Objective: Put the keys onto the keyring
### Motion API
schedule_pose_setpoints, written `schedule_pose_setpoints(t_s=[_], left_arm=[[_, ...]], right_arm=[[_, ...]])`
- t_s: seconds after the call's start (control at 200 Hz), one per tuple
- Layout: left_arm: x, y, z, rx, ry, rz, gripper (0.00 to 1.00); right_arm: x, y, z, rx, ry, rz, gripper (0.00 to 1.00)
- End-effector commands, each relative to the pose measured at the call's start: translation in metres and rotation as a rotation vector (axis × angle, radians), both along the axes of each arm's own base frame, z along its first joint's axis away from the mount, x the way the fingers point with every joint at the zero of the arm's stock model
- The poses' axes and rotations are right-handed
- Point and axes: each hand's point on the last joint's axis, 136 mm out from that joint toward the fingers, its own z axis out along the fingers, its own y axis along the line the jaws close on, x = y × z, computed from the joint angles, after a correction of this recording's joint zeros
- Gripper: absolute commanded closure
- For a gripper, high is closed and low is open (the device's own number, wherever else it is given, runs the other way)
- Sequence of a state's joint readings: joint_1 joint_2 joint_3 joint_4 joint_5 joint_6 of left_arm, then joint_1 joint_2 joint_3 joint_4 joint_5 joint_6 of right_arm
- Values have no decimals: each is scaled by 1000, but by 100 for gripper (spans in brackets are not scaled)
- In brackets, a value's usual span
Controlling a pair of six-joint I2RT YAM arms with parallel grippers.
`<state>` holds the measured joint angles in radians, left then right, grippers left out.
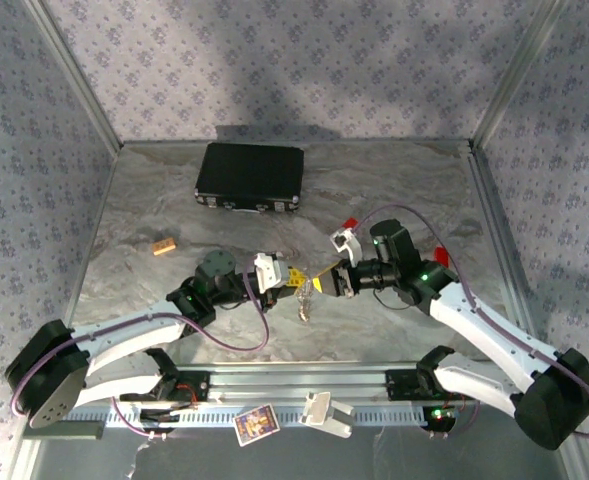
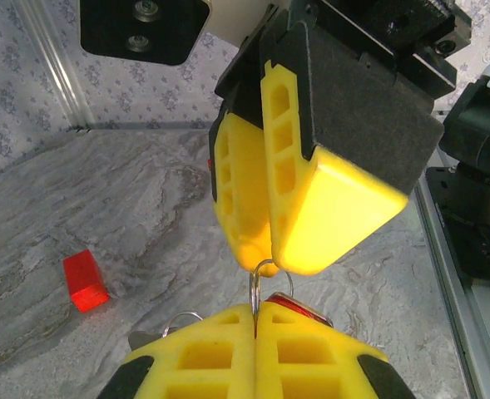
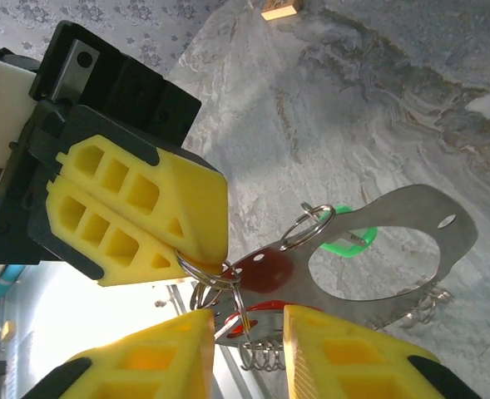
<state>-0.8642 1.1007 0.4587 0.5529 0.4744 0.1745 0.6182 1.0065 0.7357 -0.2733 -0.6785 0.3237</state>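
**Desk:** Yellow-fingered and closest to the lens: which arm is that?

**Photographer:** That's the left gripper (image 2: 254, 322). Its jaws are pressed together on a thin wire ring of the keyring (image 3: 411, 206), which hangs in the air between the two arms, above the table (image 1: 414, 180).

**Desk:** And the right gripper (image 3: 246, 324)?

**Photographer:** Its jaws stand partly apart, with the red key (image 3: 265, 270) and a cluster of rings in the gap. I cannot tell whether they pinch anything. The green key (image 3: 350, 243) peeks out from behind the silvery band.

**Desk:** What about the setting?

**Photographer:** A grey, marbled, slightly creased sheet covers the table. The walls are pale with a small violet flower print, and metal posts stand at the corners. A black case (image 1: 250, 177) lies at the far side, with a tan block (image 1: 164, 245) to the left and a red block (image 2: 85, 281) on the sheet. All three are well apart from the keyring.
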Motion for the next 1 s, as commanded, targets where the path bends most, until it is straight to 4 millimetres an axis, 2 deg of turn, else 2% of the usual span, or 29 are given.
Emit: schedule_pose_setpoints(t_s=[0.0,0.27,0.59,0.675,0.864,0.994], left_arm=[[-2,-3,20,-60,-57,-15,100],[-3,-2,22,-65,-59,-19,100],[-5,-2,28,-78,-70,-28,100],[-5,-2,28,-79,-71,-29,100],[-5,-1,28,-79,-72,-23,100],[-5,0,28,-79,-72,-23,100]], right_arm=[[-5,4,6,16,23,29,76],[-3,2,3,3,22,20,91],[-2,11,-11,-13,81,61,95],[-1,13,-11,-13,87,69,93],[1,7,-8,-10,66,43,81],[3,-1,-6,-17,36,27,63]])
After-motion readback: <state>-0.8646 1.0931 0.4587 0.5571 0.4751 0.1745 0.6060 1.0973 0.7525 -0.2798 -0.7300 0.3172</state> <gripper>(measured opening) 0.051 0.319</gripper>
